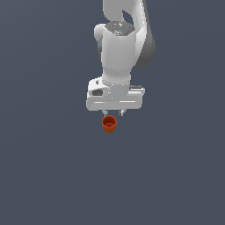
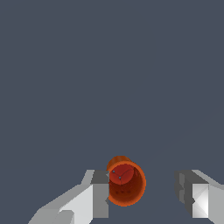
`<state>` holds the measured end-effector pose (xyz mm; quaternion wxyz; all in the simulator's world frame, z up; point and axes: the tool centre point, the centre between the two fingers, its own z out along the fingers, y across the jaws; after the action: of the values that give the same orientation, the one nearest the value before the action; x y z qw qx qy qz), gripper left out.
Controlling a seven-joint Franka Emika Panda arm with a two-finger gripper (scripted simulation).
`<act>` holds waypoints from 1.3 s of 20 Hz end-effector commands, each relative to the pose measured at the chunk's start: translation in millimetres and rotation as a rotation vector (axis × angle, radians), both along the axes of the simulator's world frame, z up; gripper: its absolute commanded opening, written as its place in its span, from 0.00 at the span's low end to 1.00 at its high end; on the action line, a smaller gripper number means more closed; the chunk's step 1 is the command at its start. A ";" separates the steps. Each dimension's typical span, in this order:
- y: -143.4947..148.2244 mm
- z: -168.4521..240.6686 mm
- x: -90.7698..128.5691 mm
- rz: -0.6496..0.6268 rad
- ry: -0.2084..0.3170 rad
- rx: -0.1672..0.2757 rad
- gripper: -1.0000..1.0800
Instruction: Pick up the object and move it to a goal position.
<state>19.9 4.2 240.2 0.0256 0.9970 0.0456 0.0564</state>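
One arm (image 1: 117, 48) and one tool (image 1: 113, 113) are seen, along with a single orange-red cup (image 1: 109, 124); nothing else is shown on the plain grey-blue surface (image 1: 44, 176). Two fingers (image 2: 98, 192) are counted on the tool in the wrist view, and they are held well apart, so the tool is seen to be open, with nothing gripped.

In the exterior view the cup is found just below the tool's short fingertips, near the middle of the surface and well away from every edge. Its mouth is turned up toward the camera, and the darker red inside is shown.

In the wrist view the cup (image 2: 126, 182) is placed within the gap between the two fingers, though not centred: it is set close against one finger, touching it or nearly so, while a clear stretch of surface is left between it and the other finger (image 2: 197, 194). Whether contact is actually made cannot be told.
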 end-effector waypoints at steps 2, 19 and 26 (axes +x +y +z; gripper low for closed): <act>-8.1 33.9 4.0 0.044 -0.056 -0.029 0.62; -67.4 224.7 -11.4 0.279 -0.373 -0.129 0.62; -102.8 273.0 -28.9 0.357 -0.477 -0.126 0.62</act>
<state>-4.9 -90.4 504.5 0.0878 0.9332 0.2084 0.2793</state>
